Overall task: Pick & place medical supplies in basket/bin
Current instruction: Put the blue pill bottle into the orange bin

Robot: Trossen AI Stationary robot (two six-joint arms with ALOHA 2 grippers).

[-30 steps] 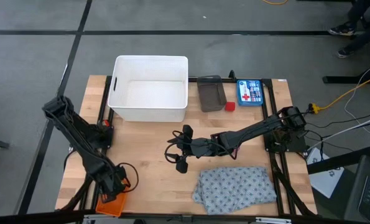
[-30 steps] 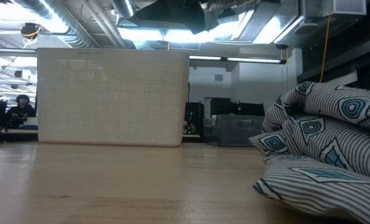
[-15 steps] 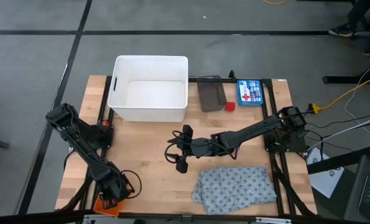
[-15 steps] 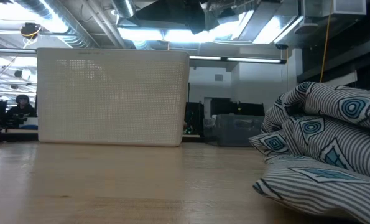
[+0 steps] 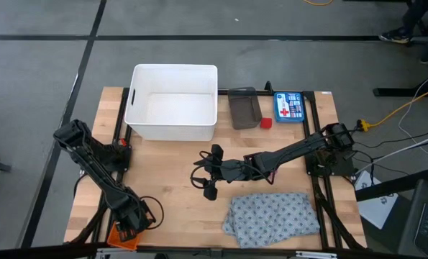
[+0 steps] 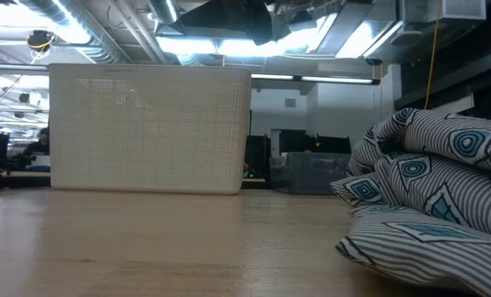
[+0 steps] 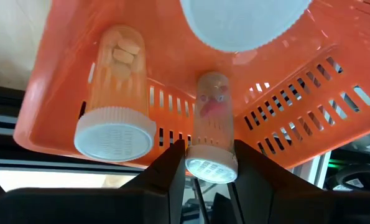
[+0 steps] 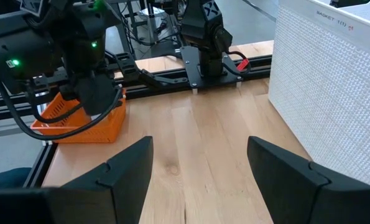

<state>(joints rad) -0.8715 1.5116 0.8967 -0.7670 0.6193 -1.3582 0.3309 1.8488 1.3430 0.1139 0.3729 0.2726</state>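
One pale wooden table (image 5: 170, 173) with a black frame carries everything; broad bare wood lies open between the tub and the front edge.

One white rectangular plastic tub (image 5: 173, 101), empty, at the back, left of centre; the low view shows its perforated front wall (image 6: 150, 128).

One grey patterned cloth (image 5: 272, 219), crumpled, at the front right, near the front edge; in the low view it rises in folds (image 6: 431, 194) on the right.

Two dark arms. The left arm (image 5: 98, 173) reaches down to the front left corner. The right arm (image 5: 285, 155) stretches from the right edge toward the table's middle.

One small orange slotted plastic basket (image 5: 124, 236) at the front left corner, right at the table's edge, mostly hidden under the left arm from above; also seen across the table from the right wrist (image 8: 79, 121).

One dark grey rectangular tray (image 5: 244, 108), just right of the tub.

One blue flat box with a red cross (image 5: 289, 106), right of the tray, at the back edge.

One small red block (image 5: 266, 123), between the tray and blue box.

Two clear vials with white ribbed caps lie in the basket: one with pale tablets (image 7: 115, 93), one with something pink inside (image 7: 213, 124). One pale round lid-like disc (image 7: 244, 22) lies beyond them.

Left gripper (image 7: 203, 165): inside the basket, its fingers set narrowly either side of the pink vial's cap, close against it.

Right gripper (image 8: 200, 162): spread wide over bare wood, holding nothing.
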